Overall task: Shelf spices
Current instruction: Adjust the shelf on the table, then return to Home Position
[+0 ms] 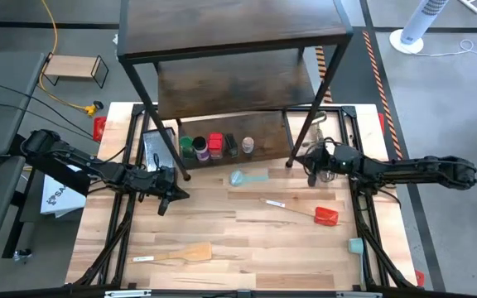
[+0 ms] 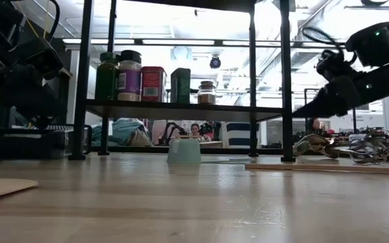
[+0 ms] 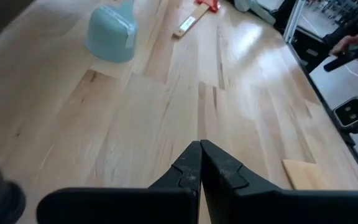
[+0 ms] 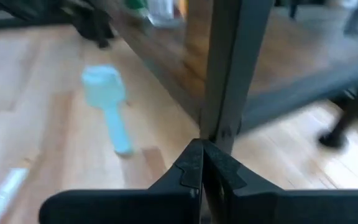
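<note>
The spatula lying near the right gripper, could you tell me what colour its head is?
Red; the spatula has a pale handle, shown best in the high view.

The room is brightly and evenly lit from overhead. In the low view, ceiling strip lights glare white behind the shelf [image 2: 181, 108], so its frame and the spices [image 2: 150, 84] read as dark, backlit shapes; the near table [image 2: 194, 202] at the bottom of the frame is soft and out of focus. From above, shadows under the shelf are faint and short. The right wrist view is smeared throughout, the pale blue scoop [image 4: 107, 99] blurred. The left wrist view is sharper, with mild sheen on the wood.
</note>
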Controlling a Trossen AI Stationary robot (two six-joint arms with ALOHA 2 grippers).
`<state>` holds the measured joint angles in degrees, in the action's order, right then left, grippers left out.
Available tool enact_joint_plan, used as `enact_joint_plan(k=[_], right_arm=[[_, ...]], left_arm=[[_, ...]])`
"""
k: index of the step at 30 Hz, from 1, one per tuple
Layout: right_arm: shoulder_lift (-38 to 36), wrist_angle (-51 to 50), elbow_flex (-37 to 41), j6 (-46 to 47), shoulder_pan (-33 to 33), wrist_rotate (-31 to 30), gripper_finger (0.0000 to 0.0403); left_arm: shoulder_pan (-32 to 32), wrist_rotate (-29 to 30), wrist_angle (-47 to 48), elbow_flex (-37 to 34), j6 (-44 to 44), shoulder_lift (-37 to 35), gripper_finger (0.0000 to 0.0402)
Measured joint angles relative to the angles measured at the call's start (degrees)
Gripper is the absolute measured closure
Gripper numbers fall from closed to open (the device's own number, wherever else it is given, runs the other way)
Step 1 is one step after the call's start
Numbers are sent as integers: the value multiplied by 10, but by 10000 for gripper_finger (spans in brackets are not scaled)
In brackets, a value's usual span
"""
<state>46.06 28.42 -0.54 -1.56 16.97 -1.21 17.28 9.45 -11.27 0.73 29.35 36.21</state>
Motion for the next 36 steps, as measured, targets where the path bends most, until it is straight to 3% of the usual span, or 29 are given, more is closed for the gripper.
enact_joint_plan(k=[4, 15, 20, 25, 31, 36], right_arm=[[0, -38, 0, 0, 4, -30, 403], [-9, -122, 0, 0, 3, -24, 403], [-130, -196, 0, 1, 3, -22, 403], [-274, -264, 0, 1, 3, -22, 402], [-392, -270, 0, 1, 3, -22, 402], [-461, -250, 0, 1, 3, -22, 402]], left_arm=[[0, 1, 1, 0, 0, 0, 398], [0, 1, -1, 0, 0, 0, 398], [0, 1, 14, 0, 0, -28, 398], [0, 1, 55, 0, 0, -130, 398], [0, 1, 70, 0, 0, -258, 398], [0, 2, 71, 0, 0, -320, 398]])
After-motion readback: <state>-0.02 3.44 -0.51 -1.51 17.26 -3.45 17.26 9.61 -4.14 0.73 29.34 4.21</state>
